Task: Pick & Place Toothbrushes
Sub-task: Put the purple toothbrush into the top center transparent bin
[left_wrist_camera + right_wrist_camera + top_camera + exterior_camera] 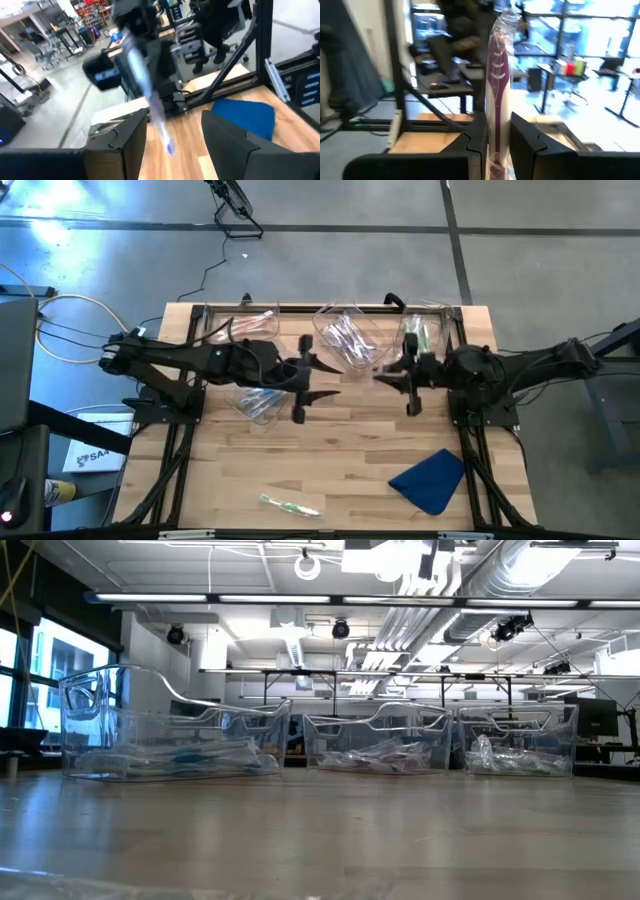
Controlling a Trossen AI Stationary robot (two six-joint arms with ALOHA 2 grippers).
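Step in hand: the left gripper (170,132) is empty while a purple-accented toothbrush (498,80) is being carried by the right gripper (497,132).
Left gripper: the fingers are standing apart; the wrapped brush is seen slanting in the gap between them and is being held by the right gripper. Whether it is touching either finger cannot be told.
Left gripper position: in the high view it is being held above the table's middle, just beside the near-left clear bin (258,402).
Right gripper: the fingers are clamped on the lower part of the wrapped purple brush, which is being held upright.
Right gripper position: it is being held near the centre bin (345,335), right of the table's middle (408,385).
Bins: three clear bins along the far edge and one nearer on the left are being filled with wrapped brushes, apparently sorted by colour.
Remaining work: a green-accented toothbrush (290,504) is lying on the wooden table (350,450) near its front edge, well apart from the blue cloth (430,478).
Method, release: the fingers are best opened directly over the bin mouth, so the brush is not bounced off the rim.
Method, carry: the purple brush is best kept upright and lowered into the bin of purple brushes before the clamp is eased.
Risk: the slick wrapper is likely to be slipping in a light grip.
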